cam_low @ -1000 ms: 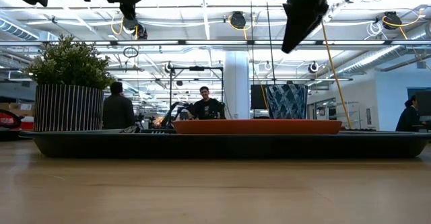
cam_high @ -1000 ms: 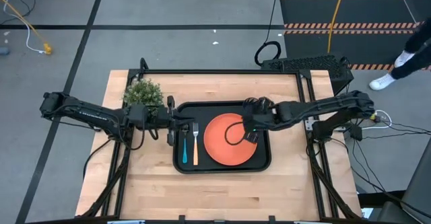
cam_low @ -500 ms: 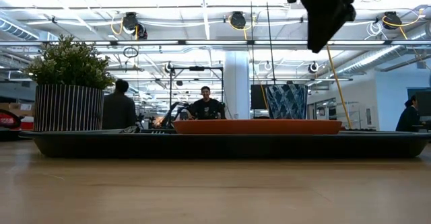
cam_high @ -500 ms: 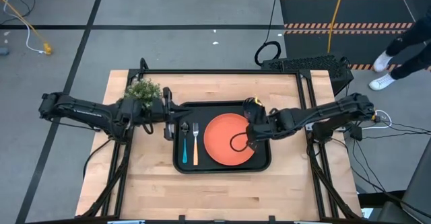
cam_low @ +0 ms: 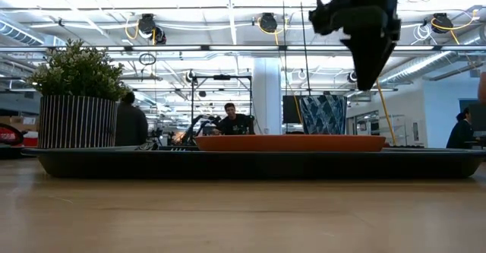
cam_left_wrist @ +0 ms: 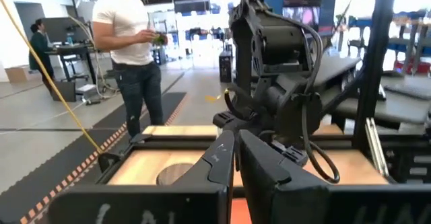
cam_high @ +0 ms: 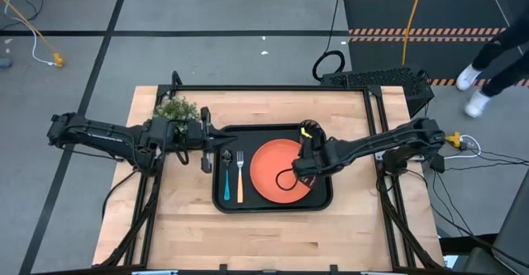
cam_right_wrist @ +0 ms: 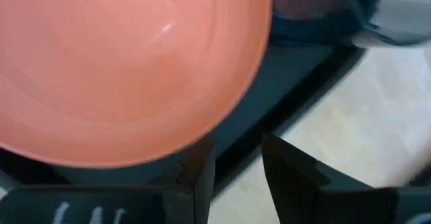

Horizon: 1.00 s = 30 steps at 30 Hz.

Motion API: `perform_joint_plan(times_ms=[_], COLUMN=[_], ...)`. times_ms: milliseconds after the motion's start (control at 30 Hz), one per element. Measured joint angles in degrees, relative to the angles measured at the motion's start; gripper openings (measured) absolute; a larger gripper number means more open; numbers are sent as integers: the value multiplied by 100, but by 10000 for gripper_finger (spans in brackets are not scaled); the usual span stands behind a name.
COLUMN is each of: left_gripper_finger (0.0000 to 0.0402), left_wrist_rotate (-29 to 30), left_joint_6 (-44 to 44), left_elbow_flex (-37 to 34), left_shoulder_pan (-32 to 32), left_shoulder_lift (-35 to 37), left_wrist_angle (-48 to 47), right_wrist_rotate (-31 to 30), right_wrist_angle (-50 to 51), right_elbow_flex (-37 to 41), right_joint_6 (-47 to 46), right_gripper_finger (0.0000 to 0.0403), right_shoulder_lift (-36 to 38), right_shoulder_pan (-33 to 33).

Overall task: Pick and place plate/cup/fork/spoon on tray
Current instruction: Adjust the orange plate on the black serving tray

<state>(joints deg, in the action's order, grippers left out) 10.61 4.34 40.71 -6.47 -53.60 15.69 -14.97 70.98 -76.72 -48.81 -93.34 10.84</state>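
Observation:
The black tray (cam_high: 318, 199) lies mid-table. On it rest the orange plate (cam_high: 269, 176), the tan-handled fork (cam_high: 240, 180) and the blue-handled spoon (cam_high: 226, 180). My right gripper (cam_high: 299, 166) hangs open above the plate's right part, pointing steeply down (cam_low: 370, 74); in its wrist view nothing sits between its fingers (cam_right_wrist: 236, 173). My left gripper (cam_high: 207, 141) is shut (cam_left_wrist: 236, 158), held level and high over the tray's left rim. A small round grey thing (cam_left_wrist: 176, 175) past the plate may be the cup; my right arm covers that spot from above.
A bushy plant in a striped pot (cam_high: 175, 110) stands at the table's far left, close behind my left arm (cam_low: 78, 93). Bare wood lies along the near side of the table (cam_high: 264, 242). People stand in the room beyond.
My right gripper has come down toward the plate and a little toward the table's near edge, tipping to point more steeply down; its finger gap is unchanged. My left gripper has risen, leaving the top of the low view.

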Motion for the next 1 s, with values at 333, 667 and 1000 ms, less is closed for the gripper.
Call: perform_joint_plan(times_ms=[333, 667, 1000], left_gripper_finger=[26, 26, 26], left_wrist_rotate=[0, -2, -2], left_joint_6=[61, 116, 122], left_elbow_flex=[0, 0, 0], left_shoulder_pan=[-5, -10, -16], left_shoulder_lift=[321, 317, 317], left_wrist_angle=[-517, -574, -561], right_wrist_rotate=[155, 78, 303], right_wrist_angle=[-201, -638, -684], right_elbow_flex=[77, 242, 812], right_joint_6=[-7, -196, -444], right_gripper_finger=[114, 129, 183], right_shoulder_lift=[-422, -403, -352], right_shoulder_pan=[-36, -27, -38])
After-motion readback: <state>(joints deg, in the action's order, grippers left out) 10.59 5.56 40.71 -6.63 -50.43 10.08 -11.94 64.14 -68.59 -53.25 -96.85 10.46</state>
